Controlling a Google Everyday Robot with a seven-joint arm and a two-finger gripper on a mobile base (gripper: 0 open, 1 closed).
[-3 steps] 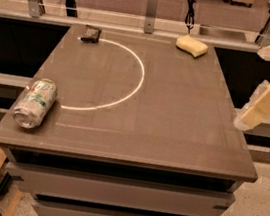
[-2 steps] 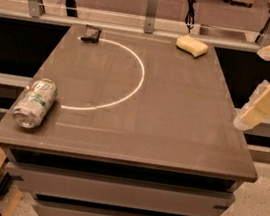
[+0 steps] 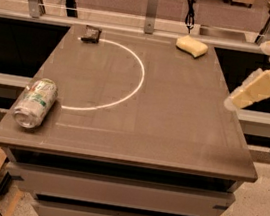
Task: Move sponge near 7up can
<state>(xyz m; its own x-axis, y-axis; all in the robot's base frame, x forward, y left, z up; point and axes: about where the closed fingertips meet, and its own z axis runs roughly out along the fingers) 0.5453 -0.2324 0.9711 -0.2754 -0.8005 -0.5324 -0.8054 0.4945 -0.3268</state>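
Sponge [image 3: 192,46] sat at far right corner; can [image 3: 35,102] lay sideways near left edge; gripper [image 3: 237,99] hung beyond right edge, grip unclear.

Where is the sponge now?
In the camera view the sponge lies at the far edge of the table, right of centre, far from the 7up can at the near left; the gripper hangs beyond the right edge.

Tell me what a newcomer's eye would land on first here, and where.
The silver-white metal drink can with green lettering lies on its side at the grey table's near-left corner, far from the pale yellow foam sponge at the far right edge. A white arc curves between them, and the cream-yellow gripper hangs off the table's right side.
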